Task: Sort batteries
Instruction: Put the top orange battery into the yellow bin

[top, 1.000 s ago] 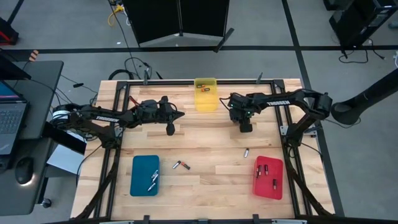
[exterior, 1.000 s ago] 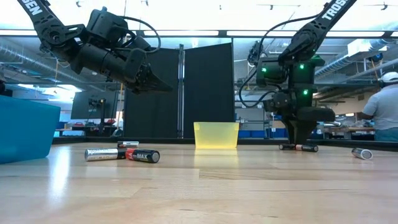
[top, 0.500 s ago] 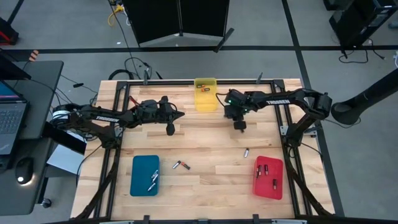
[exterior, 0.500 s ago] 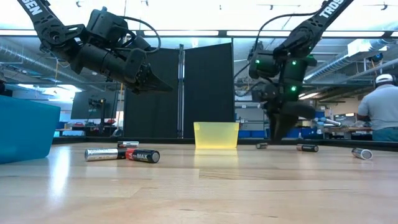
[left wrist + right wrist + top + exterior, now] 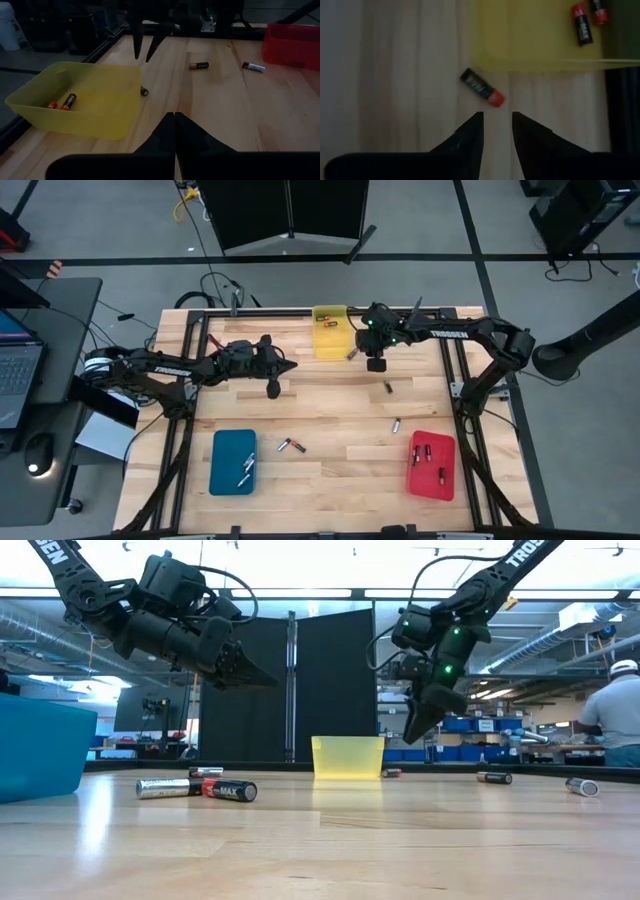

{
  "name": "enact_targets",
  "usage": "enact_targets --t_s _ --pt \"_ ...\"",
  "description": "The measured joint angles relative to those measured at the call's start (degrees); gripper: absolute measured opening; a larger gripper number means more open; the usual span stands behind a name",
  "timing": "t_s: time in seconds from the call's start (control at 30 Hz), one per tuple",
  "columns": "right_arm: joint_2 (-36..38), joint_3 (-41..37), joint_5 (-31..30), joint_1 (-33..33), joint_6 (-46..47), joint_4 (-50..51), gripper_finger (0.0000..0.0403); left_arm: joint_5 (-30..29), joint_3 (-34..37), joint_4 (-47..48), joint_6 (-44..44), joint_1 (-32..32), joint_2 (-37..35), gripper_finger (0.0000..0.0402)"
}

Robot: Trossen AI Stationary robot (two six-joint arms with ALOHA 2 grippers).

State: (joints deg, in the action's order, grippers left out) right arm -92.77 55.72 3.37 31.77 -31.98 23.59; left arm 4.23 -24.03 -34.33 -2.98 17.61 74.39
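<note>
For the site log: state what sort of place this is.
Probably a robotics lab or workshop: a framed wooden table on grey floor, a laptop desk beside it, black partition panels and exposed ceiling ducts behind.

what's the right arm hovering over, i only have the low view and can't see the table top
observer: a dark battery with a red end lies on the wood just outside the yellow tray, not in it.
operator: are the right fingers holding anything
observer: no, the right fingers are open and empty, with that battery just ahead of their tips.
operator: anything in the yellow tray yet
observer: yes, two dark batteries with red ends lie side by side in it.
</note>
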Motion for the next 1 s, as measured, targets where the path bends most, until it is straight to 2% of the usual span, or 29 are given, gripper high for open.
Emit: enact_targets --t_s 0.13,0.3,0.5,0.63,0.8,1.0 --pt "0.0 0.0 1.2 0.0 -0.9 0.1 0.0097 0.1 0.0 0.0 0.0 0.0 0.0 0.0006" --pt "-1.3 0.6 1.2 0.0 -1.5 0.2 0.0099 0.8 0.0 0.0 0.0 0.0 0.0 0.0006" --pt "-8.5 6.9 0.5 0.5 -0.4 2.0 0.0100 1.3 0.0 0.2 -0.9 0.0 0.0 0.0006" --pt "-12.4 11.6 0.8 2.0 1.0 4.2 0.0075 1.3 0.0 0.9 -0.9 0.0 0.0 0.0006" --pt "-14.6 13.0 0.7 2.9 1.3 4.0 0.0013 1.2 0.0 1.9 -0.9 0.0 0.0 0.0006" --pt "-16.5 13.0 1.0 3.0 1.2 2.0 0.0021 1.0 0.0 2.4 -1.1 -0.1 0.0 0.0006"
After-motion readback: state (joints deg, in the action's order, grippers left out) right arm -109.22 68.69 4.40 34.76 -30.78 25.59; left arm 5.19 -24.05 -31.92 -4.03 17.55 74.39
